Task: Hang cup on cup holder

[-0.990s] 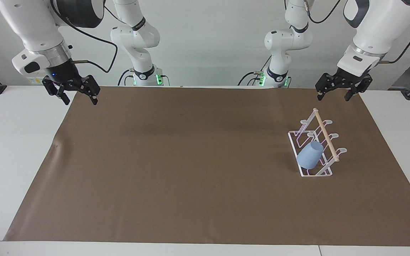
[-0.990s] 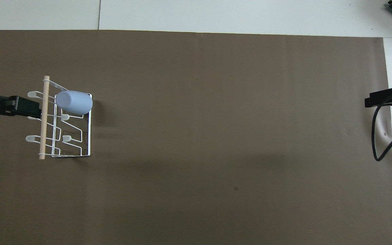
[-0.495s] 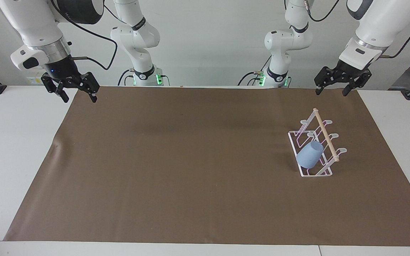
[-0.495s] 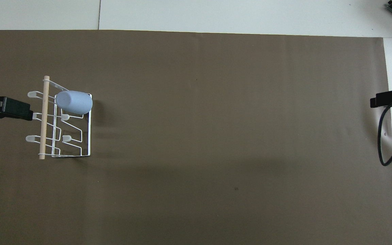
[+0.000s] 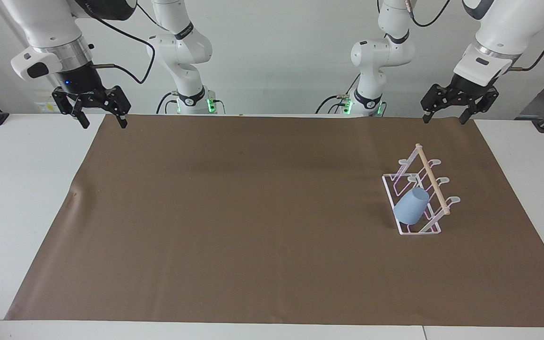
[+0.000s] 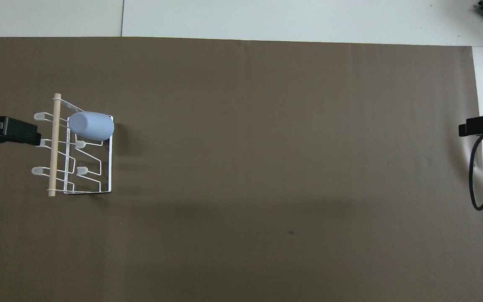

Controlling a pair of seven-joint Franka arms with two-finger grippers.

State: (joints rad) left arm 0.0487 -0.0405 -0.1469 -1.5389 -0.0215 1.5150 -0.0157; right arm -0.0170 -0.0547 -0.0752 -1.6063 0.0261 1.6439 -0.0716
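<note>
Both pincers, left (image 5: 445, 117) and right (image 5: 103, 122), are held wide open and empty above the surface's sides. One small light-blue plastic cup (image 5: 411, 206) is seen hung on the white wire cup holder (image 5: 415, 231), below the left pincer.

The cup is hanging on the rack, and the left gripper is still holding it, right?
Not quite. The cup does hang on the rack, but the left gripper is not holding it. The facing view shows that gripper open and empty, up in the air over the mat's side edge by the rack, well apart from the cup.
</note>
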